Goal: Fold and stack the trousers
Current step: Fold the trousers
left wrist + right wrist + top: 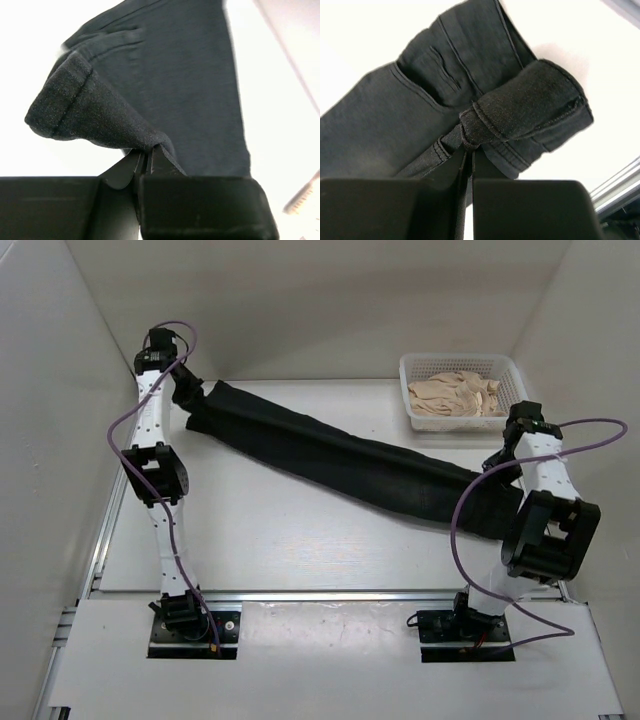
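The black trousers (340,455) stretch in a long band across the table, from the far left down to the near right. My left gripper (186,392) is shut on their far-left end; the left wrist view shows a hemmed cuff (75,102) bunched just past the closed jaws of my left gripper (146,152). At the near-right end my right gripper (503,462) is shut on the waistband; in the right wrist view the seamed band (530,102) folds over the pinched tip of my right gripper (471,148).
A white basket (412,368) with beige garments (455,395) stands at the back right. White walls close in the left, back and right sides. A metal rail (330,593) runs along the table's near edge.
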Robot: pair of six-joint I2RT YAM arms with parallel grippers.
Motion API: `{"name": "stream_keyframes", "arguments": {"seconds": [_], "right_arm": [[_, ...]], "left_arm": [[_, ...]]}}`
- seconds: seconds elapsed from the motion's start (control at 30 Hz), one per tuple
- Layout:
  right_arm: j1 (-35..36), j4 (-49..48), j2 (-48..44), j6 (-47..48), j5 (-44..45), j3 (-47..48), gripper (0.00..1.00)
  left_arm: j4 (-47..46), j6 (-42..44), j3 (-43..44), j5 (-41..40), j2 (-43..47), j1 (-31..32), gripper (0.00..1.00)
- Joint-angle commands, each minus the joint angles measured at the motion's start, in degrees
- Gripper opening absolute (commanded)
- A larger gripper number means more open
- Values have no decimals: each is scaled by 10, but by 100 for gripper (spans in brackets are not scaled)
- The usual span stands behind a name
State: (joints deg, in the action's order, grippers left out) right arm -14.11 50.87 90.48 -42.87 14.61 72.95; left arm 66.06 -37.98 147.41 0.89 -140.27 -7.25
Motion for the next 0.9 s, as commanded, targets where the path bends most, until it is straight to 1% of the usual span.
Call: {"name": "stream_keyframes", "arguments": {"seconds": [0.0, 0.03, 0.13, 0.2, 0.23, 0.27, 0.3, 0.33, 0.37, 0.4, 0.43, 0.53, 0.57, 0.6, 0.63, 0.67, 0.7, 0.73, 0.77, 0.8, 0.83, 0.87], "right_arm": [[-15, -17, 32, 17, 129, 47, 0], [-15, -17, 49, 17, 129, 54, 0], [-15, -17, 79, 10, 129, 80, 0], [-15, -17, 96, 3, 129, 100, 0], [-15, -23, 114, -2, 129, 108, 1], [-21, -23, 121, -2, 116, 117, 8], [-22, -23, 121, -2, 93, 124, 46], [-22, -23, 121, -2, 84, 124, 71], [-22, -23, 109, -2, 78, 124, 86], [-22, -29, 96, 6, 78, 117, 93], [-22, -29, 69, 13, 78, 111, 100], [-22, -29, 17, 39, 78, 83, 100], [-22, -24, 4, 39, 71, 74, 100], [-22, -24, -19, 48, 56, 50, 100], [-22, -18, -30, 53, 47, 36, 100], [-22, -18, -40, 53, 40, 20, 100], [-22, -18, -56, 53, 32, 5, 100], [-22, -13, -62, 53, 24, -23, 100], [-22, -13, -67, 53, 2, -46, 100], [-27, -13, -74, 53, -10, -56, 100], [-27, -13, -74, 53, -30, -64, 100], [-27, -13, -74, 53, -38, -69, 100]], "left_arm": [[-100, 6, 60, -64, 4, -24, 10], [-100, -4, 75, -53, -10, -24, 10], [-145, -17, 75, -32, -28, -11, 10], [-163, -24, 98, -26, -48, -2, 10], [-189, -37, 117, -7, -60, 5, 10], [-208, -45, 118, 1, -81, 5, 36], [-225, -54, 125, 11, -90, 10, 57], [-239, -77, 141, 37, -101, 10, 77], [-246, -84, 152, 46, -116, 10, 92], [-251, -90, 158, 47, -116, 10, 100], [-251, -90, 148, 47, -107, 10, 100], [-251, -59, 103, 23, -29, 10, 100], [-251, -37, 55, 4, -4, 10, 100], [-251, -27, 26, -2, 46, 10, 100], [-251, -18, -3, -2, 71, 3, 100], [-251, -2, -65, -10, 94, -4, 96], [-251, 9, -93, -10, 131, -4, 88], [-251, 18, -118, -10, 146, -11, 76], [-251, 24, -166, -10, 167, -17, 38], [-251, 31, -185, -10, 172, -17, 21], [-251, 36, -212, -10, 172, -17, 10], [-251, 42, -212, 0, 161, -17, 10]]}}
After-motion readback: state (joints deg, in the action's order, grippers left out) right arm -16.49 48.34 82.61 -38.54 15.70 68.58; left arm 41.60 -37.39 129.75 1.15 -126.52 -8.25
